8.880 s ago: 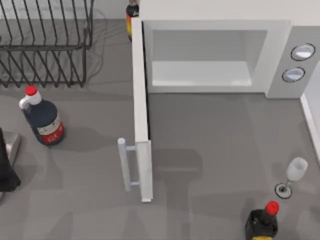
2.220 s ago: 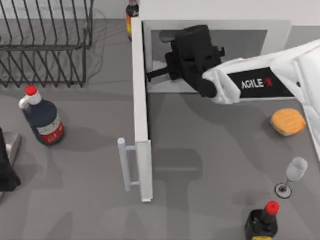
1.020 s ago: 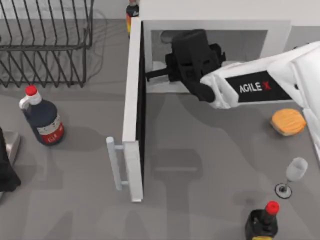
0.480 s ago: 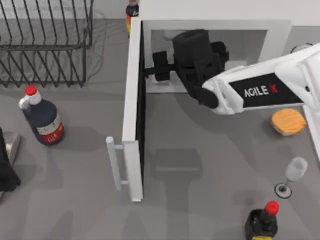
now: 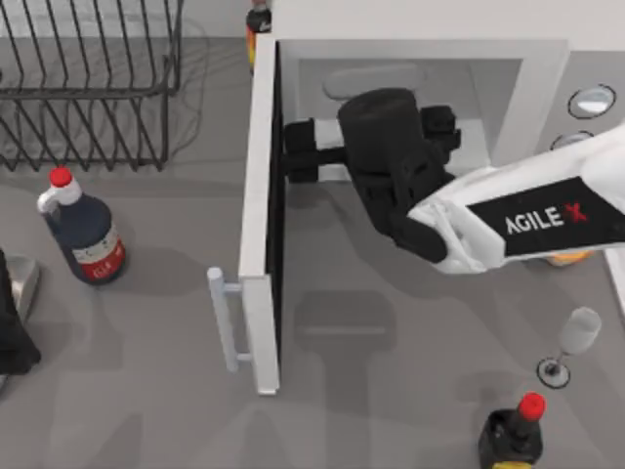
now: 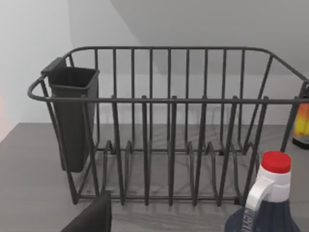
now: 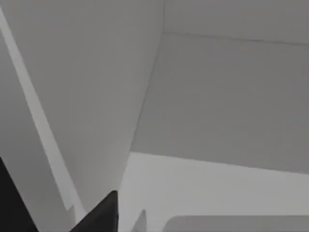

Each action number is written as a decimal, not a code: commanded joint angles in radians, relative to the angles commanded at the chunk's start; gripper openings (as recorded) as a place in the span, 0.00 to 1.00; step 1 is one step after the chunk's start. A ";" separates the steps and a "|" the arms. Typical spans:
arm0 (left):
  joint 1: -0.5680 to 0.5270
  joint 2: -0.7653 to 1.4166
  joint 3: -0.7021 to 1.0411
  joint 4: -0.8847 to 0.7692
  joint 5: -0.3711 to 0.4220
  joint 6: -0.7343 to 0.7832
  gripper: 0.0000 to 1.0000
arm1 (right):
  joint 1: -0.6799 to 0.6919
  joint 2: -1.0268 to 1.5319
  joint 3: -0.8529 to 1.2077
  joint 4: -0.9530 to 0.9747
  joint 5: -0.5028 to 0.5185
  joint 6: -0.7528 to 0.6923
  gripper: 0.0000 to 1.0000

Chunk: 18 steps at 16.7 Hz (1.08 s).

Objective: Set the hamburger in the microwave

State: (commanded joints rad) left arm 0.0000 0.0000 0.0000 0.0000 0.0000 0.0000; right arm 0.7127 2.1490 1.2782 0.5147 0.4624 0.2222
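The white microwave (image 5: 547,68) stands at the back with its door (image 5: 259,195) swung wide open toward the front. My right gripper (image 5: 298,151) is open and empty at the cavity's left front corner, right beside the door's inner face. In the right wrist view, a fingertip (image 7: 104,212) shows before the pale cavity walls (image 7: 231,96). The hamburger (image 5: 566,260) lies on the table in front of the dials, with just an orange sliver peeking out from under my right arm. My left arm (image 5: 10,332) stays parked at the table's left edge.
A black wire rack (image 5: 88,88) fills the back left. A dark red-capped bottle (image 5: 83,230) stands in front of it. At the front right are a wine glass (image 5: 576,337) and another red-capped bottle (image 5: 513,435). A third bottle (image 5: 257,29) stands behind the door hinge.
The door swung slightly wider a second ago. My right arm has since pulled back out of the cavity toward the front, and it now covers most of the hamburger.
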 joint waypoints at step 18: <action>0.000 0.000 0.000 0.000 0.000 0.000 1.00 | 0.131 -0.095 -0.428 0.063 0.102 0.085 1.00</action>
State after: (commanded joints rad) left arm 0.0000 0.0000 0.0000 0.0000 0.0000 0.0000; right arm 0.8434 2.0540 0.8497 0.5774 0.5644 0.3076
